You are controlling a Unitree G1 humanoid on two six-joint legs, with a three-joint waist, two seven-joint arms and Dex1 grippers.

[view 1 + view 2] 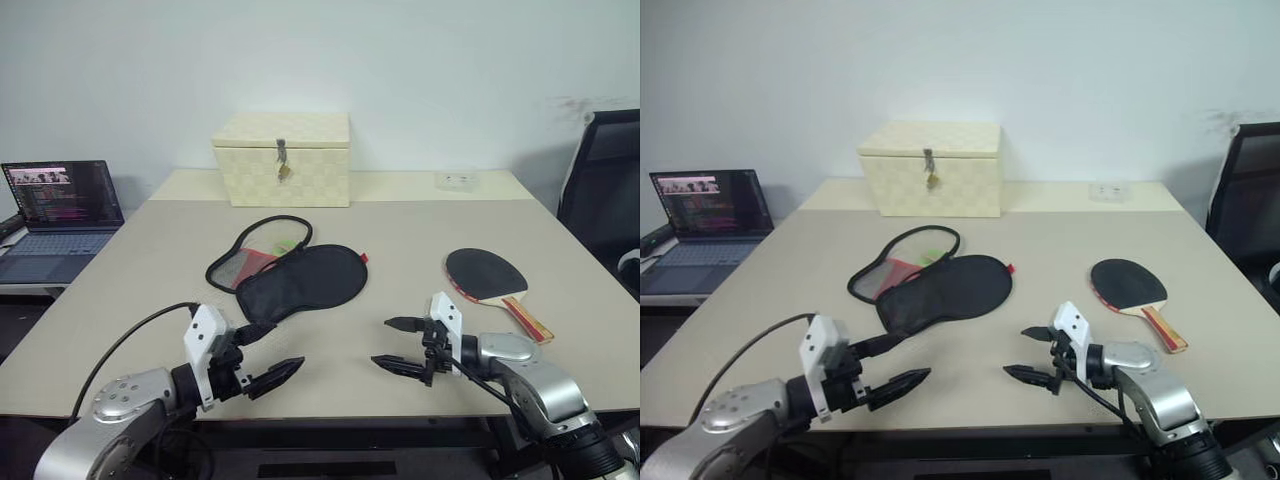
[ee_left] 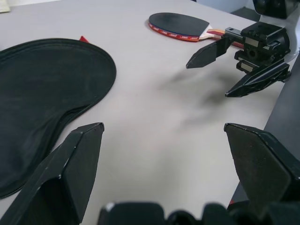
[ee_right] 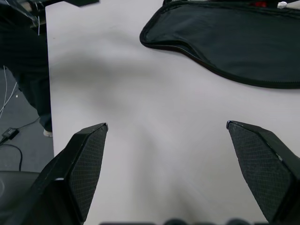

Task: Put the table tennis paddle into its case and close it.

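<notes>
Could push the table tennis paddle [image 1: 487,276] across the surface [image 1: 400,225] rather than lift it, lying flat as it does with little for a fingertip to get under; likelier still if taken by the thin blade instead of the handle. Could also snag on the case [image 1: 290,275], unzipped but with its soft flap slumped over the mouth, unless held apart while the blade goes in. Left claw [image 1: 270,352] spread wide, empty, hovering just short of the case. Right claw [image 1: 400,343] equally wide, empty, touching nothing, near the paddle on its inner side.
</notes>
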